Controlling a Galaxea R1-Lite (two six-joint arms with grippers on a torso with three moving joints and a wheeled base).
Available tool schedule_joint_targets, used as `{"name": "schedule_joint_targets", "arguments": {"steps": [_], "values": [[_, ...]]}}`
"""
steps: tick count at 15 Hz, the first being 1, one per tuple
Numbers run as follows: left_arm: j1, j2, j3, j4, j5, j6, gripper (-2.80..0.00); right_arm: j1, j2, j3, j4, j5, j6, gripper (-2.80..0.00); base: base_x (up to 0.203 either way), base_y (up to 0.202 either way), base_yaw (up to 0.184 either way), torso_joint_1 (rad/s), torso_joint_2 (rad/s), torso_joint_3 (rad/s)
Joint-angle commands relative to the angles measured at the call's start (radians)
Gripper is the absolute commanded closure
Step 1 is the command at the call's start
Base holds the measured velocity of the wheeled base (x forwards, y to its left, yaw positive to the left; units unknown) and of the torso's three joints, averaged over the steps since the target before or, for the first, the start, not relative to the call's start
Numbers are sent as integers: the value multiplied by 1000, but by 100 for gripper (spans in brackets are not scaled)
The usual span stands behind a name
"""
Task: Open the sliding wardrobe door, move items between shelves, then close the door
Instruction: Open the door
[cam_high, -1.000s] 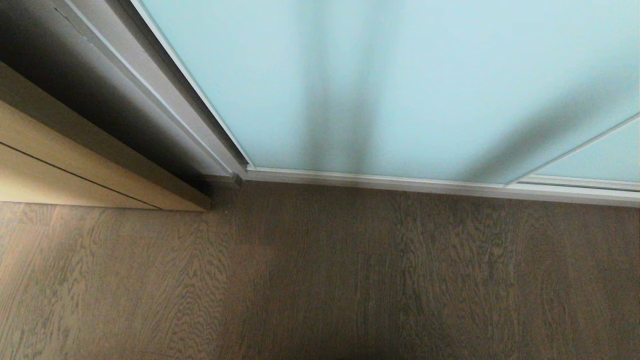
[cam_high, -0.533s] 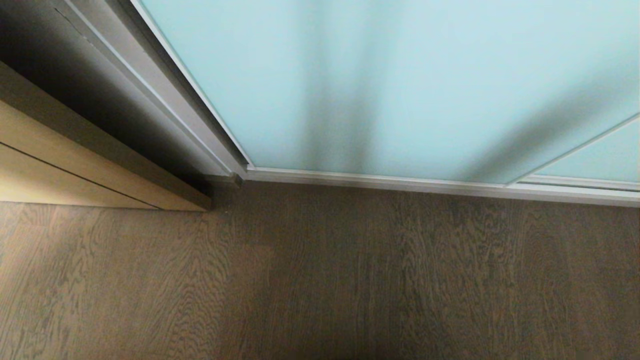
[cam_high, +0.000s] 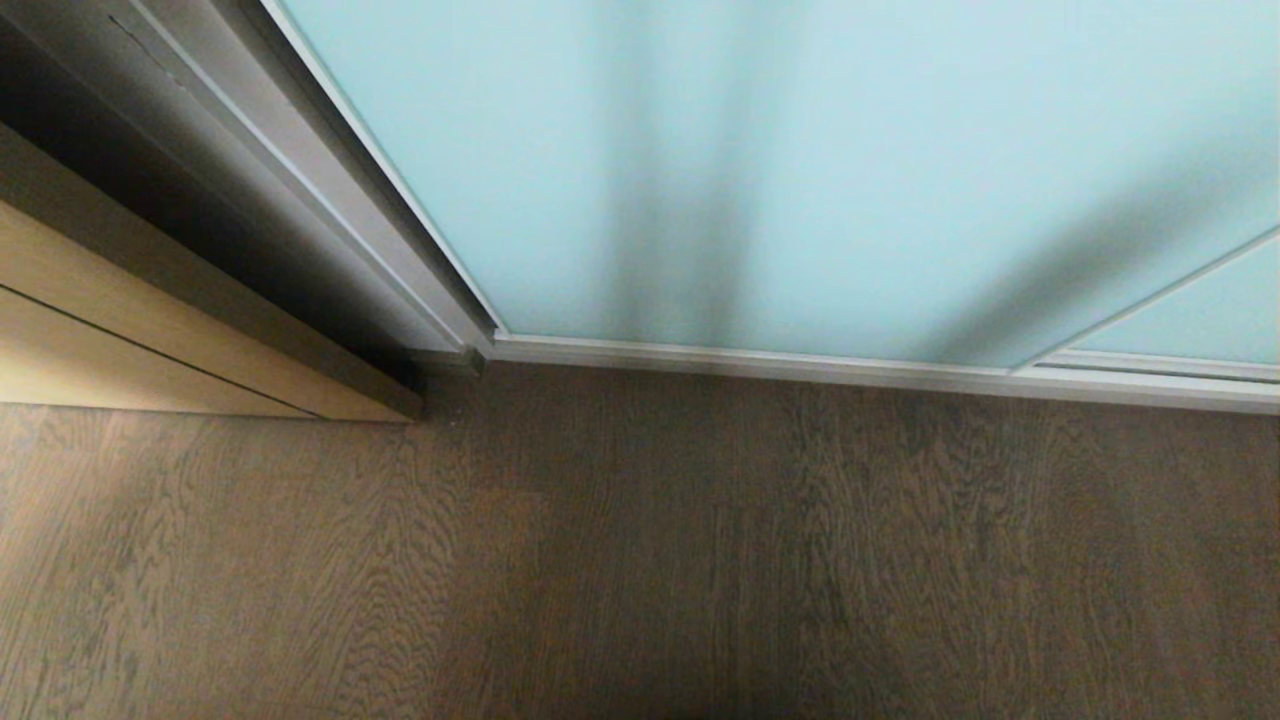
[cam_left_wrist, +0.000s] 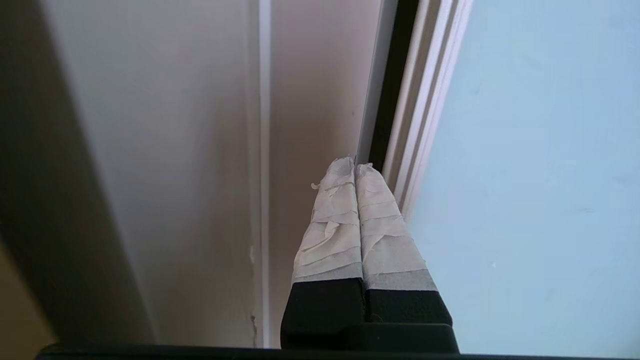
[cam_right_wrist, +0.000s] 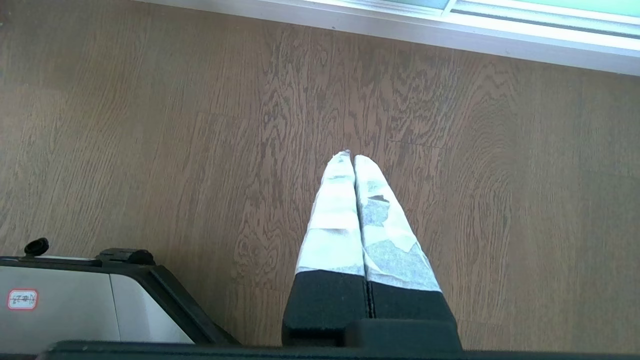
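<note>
The sliding wardrobe door is a frosted pale blue-green glass panel in a thin silver frame, shut against the wardrobe's left upright. In the left wrist view my left gripper is shut and empty, its taped tips pointing at the dark slit between the door's frame and the pale side panel. My right gripper is shut and empty, hanging over the wood-grain floor. The items and the shelves are hidden behind the door. Neither arm shows in the head view.
A second glass panel overlaps at the right. The silver bottom rail runs along the floor. A tan wooden door stands at the left. Part of the robot's base shows in the right wrist view.
</note>
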Motion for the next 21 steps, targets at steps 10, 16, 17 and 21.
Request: {"name": "schedule_joint_targets", "arguments": {"steps": [10,16,17,21], "values": [[-50,184,-98,-52,3,-11,0,0,1,0,0,0,-1,0,0,0,0,0,0,0],[-47,265,-236,-67,17,0,0,0,1,0,0,0,1,0,0,0,0,0,0,0],[-47,266,-233,-67,18,8,0,0,1,0,0,0,1,0,0,0,0,0,0,0],[-47,305,-257,-68,14,15,0,0,1,0,0,0,1,0,0,0,0,0,0,0]]}}
